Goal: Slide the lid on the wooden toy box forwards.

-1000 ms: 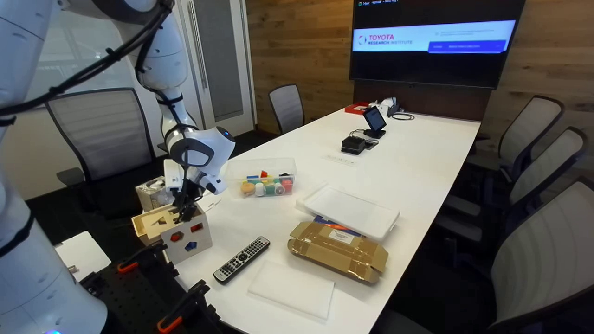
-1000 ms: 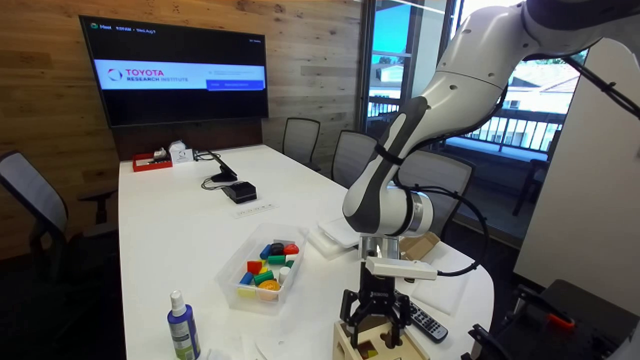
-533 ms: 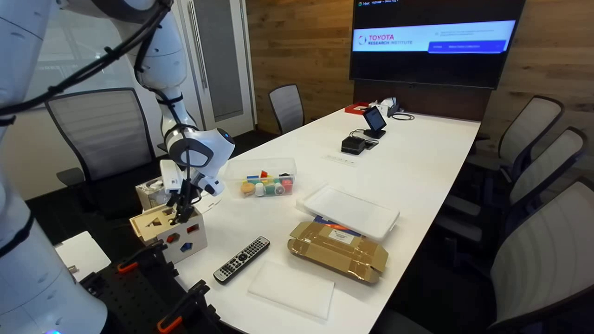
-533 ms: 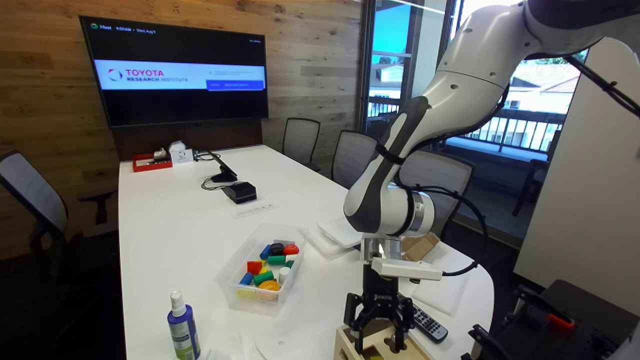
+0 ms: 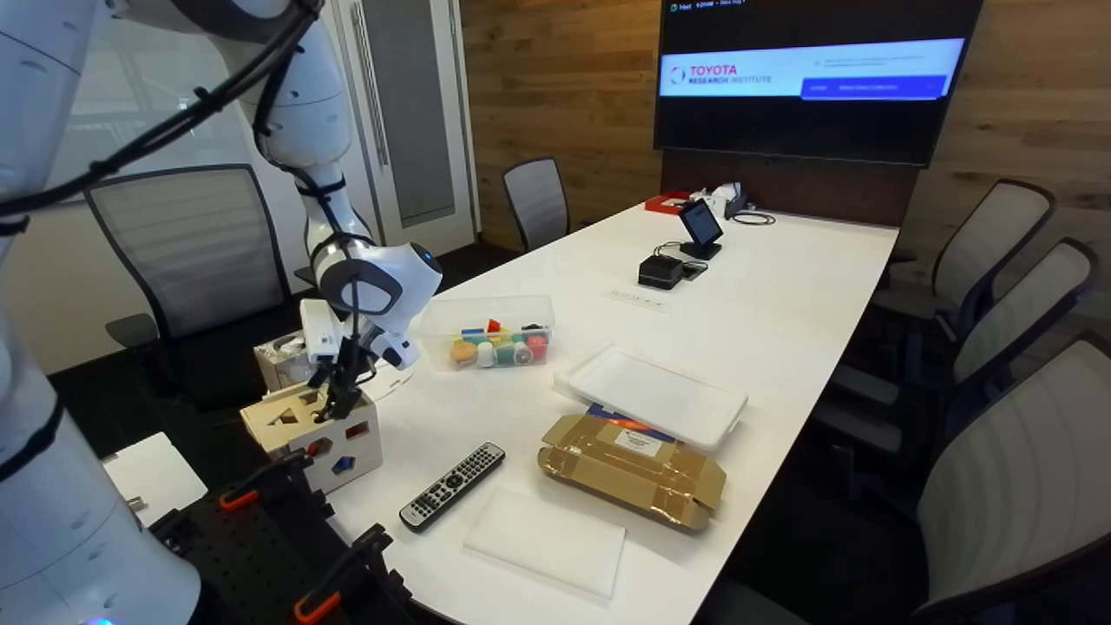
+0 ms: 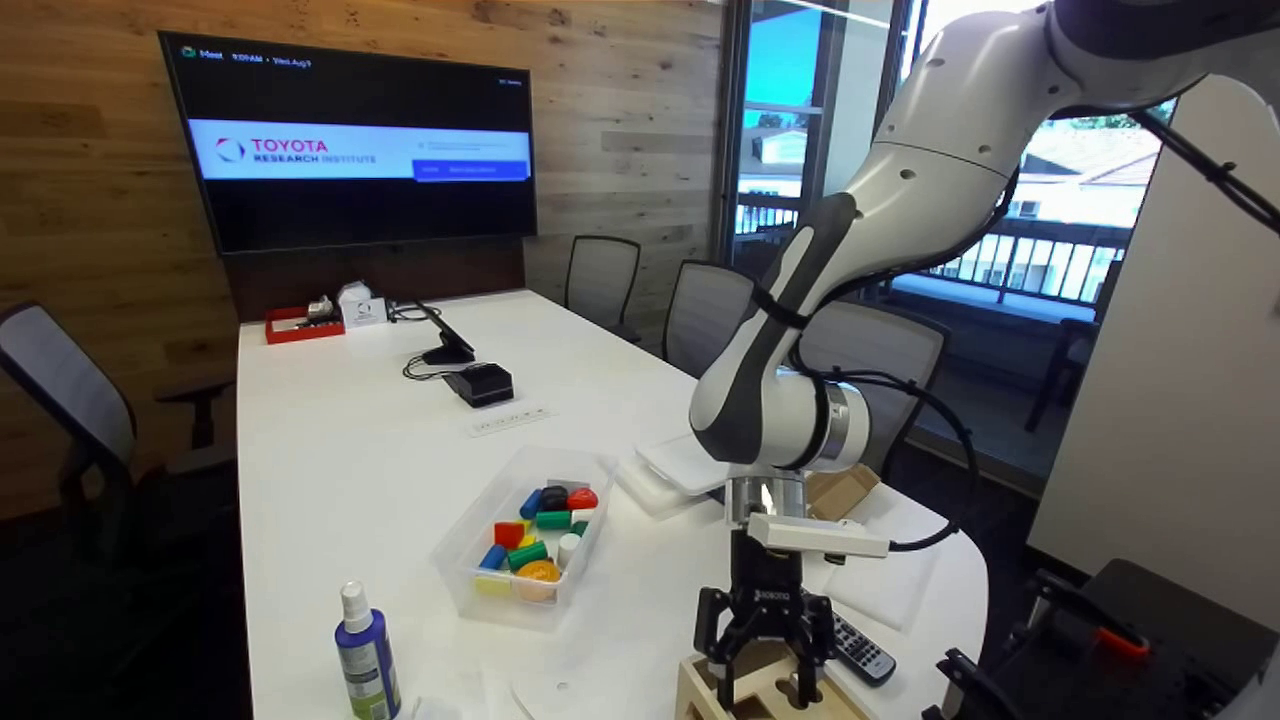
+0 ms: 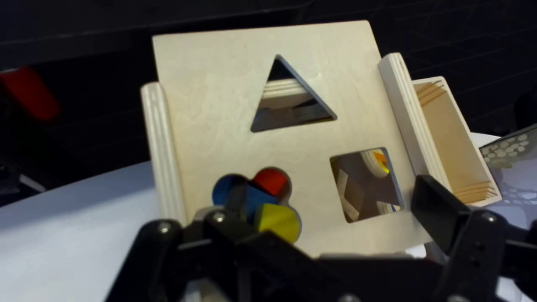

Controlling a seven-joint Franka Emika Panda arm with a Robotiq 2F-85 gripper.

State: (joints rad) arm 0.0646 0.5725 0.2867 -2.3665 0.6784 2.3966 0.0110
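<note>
The wooden toy box (image 5: 360, 447) is a pale-wood cube with coloured spots at the table's edge; its rim (image 6: 690, 690) shows in an exterior view and its side rail (image 7: 163, 151) in the wrist view. The lid (image 7: 209, 109), with triangle, square and clover cut-outs, lies between the rails. Its far edge sticks out past the rail ends; a gap shows at the gripper end. The lid shows in an exterior view (image 5: 299, 423). My gripper (image 7: 331, 191) is open over the lid. One finger reaches into the clover hole, the other stands by the opposite rail. The fingertips partly hide.
A clear tub (image 6: 520, 615) of colourful pieces stands nearby. A remote (image 5: 451, 486), a flat tan package (image 5: 625, 473) and a white sheet (image 5: 547, 542) lie on the table. A spray bottle (image 6: 367, 665) stands upright. A wooden tray-like part (image 7: 449, 142) sits beside the box's rail.
The gripper and the box with its lid have shifted slightly together toward the robot base. The fingers stay spread. Most of the shift came in the earlier half second.
</note>
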